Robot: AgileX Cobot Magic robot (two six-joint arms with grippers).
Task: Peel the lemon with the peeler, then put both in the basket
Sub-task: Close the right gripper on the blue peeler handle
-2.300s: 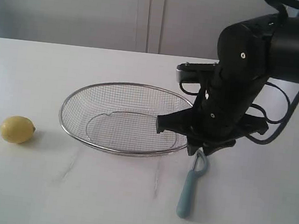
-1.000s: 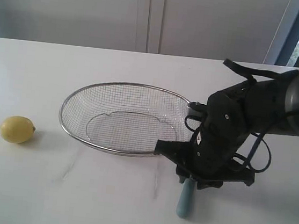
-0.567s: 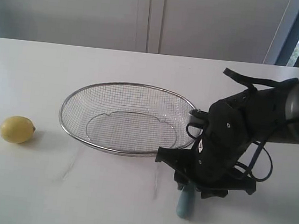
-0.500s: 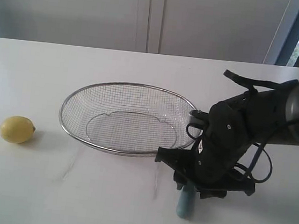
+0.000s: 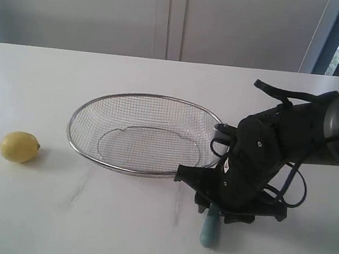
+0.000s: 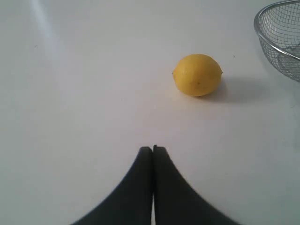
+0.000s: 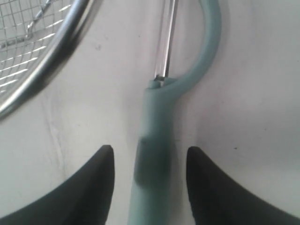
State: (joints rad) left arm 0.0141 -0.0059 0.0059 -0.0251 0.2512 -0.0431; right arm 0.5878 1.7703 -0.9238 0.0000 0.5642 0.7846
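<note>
The yellow lemon (image 5: 19, 147) lies on the white table, left of the wire-mesh basket (image 5: 82, 144); the left wrist view shows the lemon (image 6: 197, 75) well ahead of my left gripper (image 6: 153, 149), which is shut and empty. The teal peeler (image 5: 210, 228) lies flat right of the basket's front, mostly hidden under my right arm. In the right wrist view the peeler (image 7: 154, 136) runs between the fingers of my right gripper (image 7: 150, 152), which is open and straddles the handle with a gap on each side.
The basket rim (image 7: 51, 61) lies close beside the peeler's blade end. The basket edge (image 6: 281, 42) also shows beyond the lemon. White cabinet doors (image 5: 170, 17) stand behind the table.
My right arm has come down over the peeler, from above its blade end to low over its handle. In the last half second it barely moved. Lemon and basket stayed put.
</note>
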